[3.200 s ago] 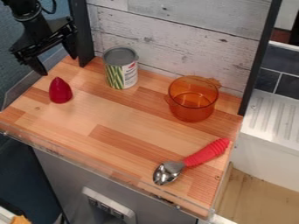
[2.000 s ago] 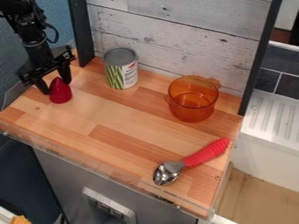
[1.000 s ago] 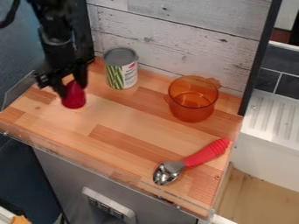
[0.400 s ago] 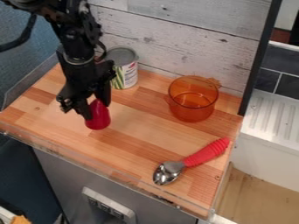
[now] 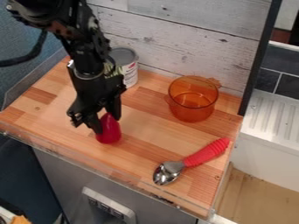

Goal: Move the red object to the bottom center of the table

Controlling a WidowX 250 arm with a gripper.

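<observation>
Gripper [image 5: 107, 124], one unit: its two fingers are closed on the upper part of the cone [image 5: 109, 134], one on each side. The arm [image 5: 89, 72] enters from the upper left of the view.

Cone, quantity one: deep red, smooth, tapering upward from a rounded base to a narrow top; held close to upright. It is left of the pot [image 5: 192, 105] in the view and nearer the table's front edge. Whether its base touches the table [image 5: 140, 148] cannot be determined.

Pot, quantity one: orange, translucent, open at the top, upright on the table. Its wall and mouth expose the interior — bare down to the floor.

Can [image 5: 127, 72], quantity one: upright, left of and slightly behind the pot, partly covered by the arm. Its grey top is closed — contents cannot be determined. The label is white and green.

Spoon [image 5: 192, 160], quantity one: red ribbed handle, metal bowl. It lies in front of the pot, its handle end nearer the pot than its bowl.

Plank wall [image 5: 187, 39], quantity one: behind the pot.
</observation>
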